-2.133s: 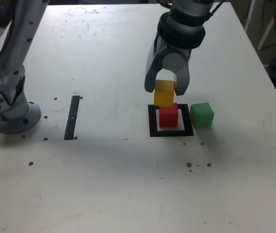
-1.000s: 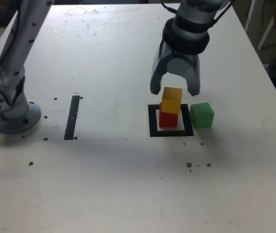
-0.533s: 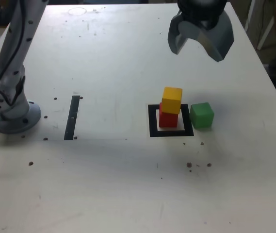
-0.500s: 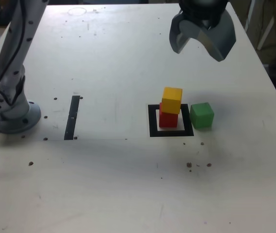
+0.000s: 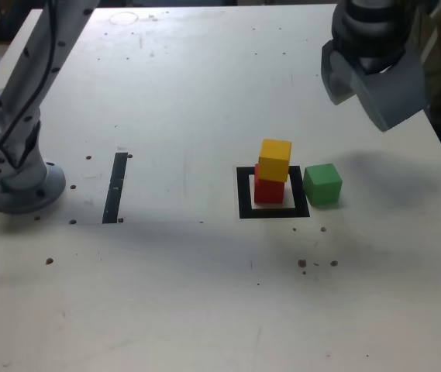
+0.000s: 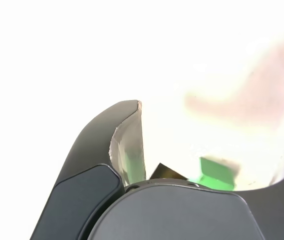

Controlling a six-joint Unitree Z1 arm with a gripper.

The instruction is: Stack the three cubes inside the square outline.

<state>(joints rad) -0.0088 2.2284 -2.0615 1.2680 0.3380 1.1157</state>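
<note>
In the exterior view the yellow cube (image 5: pixel 274 159) sits slightly askew on top of the red cube (image 5: pixel 268 190), which stands inside the square outline (image 5: pixel 273 211). The green cube (image 5: pixel 322 184) rests on the table just outside the outline's right side. My gripper (image 5: pixel 364 91) hangs high above the table, up and to the right of the stack, open and empty. The wrist view is washed out by glare. It shows two dark fingers (image 6: pixel 128 145), the green cube (image 6: pixel 214 173) as a blur, and a dark corner of the outline (image 6: pixel 164 172).
The arm's base (image 5: pixel 18 186) stands at the exterior view's left, with a thin black strip (image 5: pixel 115 186) beside it. The table's right edge (image 5: pixel 437 147) runs close to the gripper. Small dark specks (image 5: pixel 317 263) dot the front of the table.
The gripper let go of the yellow cube on the red cube, opened wide, rose and swung to the exterior view's right. The cubes stayed put.
</note>
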